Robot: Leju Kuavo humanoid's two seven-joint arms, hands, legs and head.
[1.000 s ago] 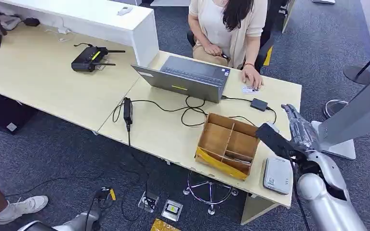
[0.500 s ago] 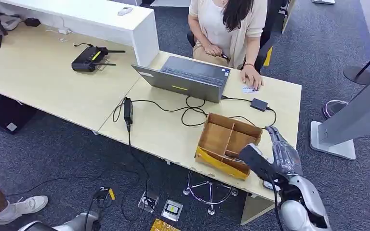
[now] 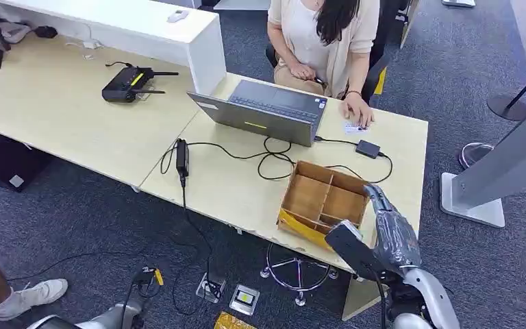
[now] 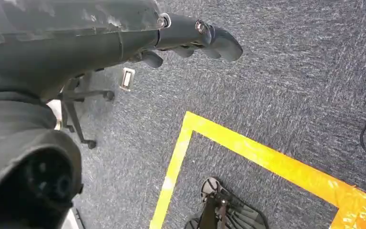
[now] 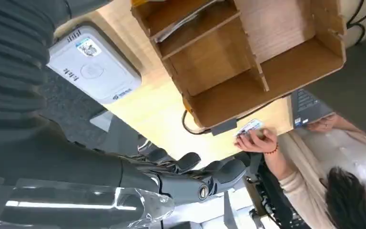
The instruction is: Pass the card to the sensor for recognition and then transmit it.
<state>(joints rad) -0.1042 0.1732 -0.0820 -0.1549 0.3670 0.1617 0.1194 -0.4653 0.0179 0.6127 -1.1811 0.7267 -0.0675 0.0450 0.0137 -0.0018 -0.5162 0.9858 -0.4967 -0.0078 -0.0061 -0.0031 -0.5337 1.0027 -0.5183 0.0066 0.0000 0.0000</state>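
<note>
Nothing's really done yet: your right hand (image 3: 392,236) hovers empty, fingers apart, over the worktop (image 3: 240,185) near the white sensor (image 5: 93,69). Card (image 3: 355,127) lies under the person's hand (image 3: 360,111), still to fetch.

The card (image 3: 355,127) is small, white and rectangular, with coloured printing on its face. It lies flat on the pale wooden desk (image 3: 233,185), near the far edge, just beside the laptop's corner. A seated person's hand (image 3: 358,110) rests on it with fingertips touching its edge. The right wrist view shows the same card (image 5: 249,127) under those fingers.

The sensor (image 5: 93,70) is a flat, light grey box with rounded corners, a small label and printed lettering on top. It lies flat on the desk at the near corner, just beside the wooden divider box (image 5: 248,52), not touching the card.
</note>
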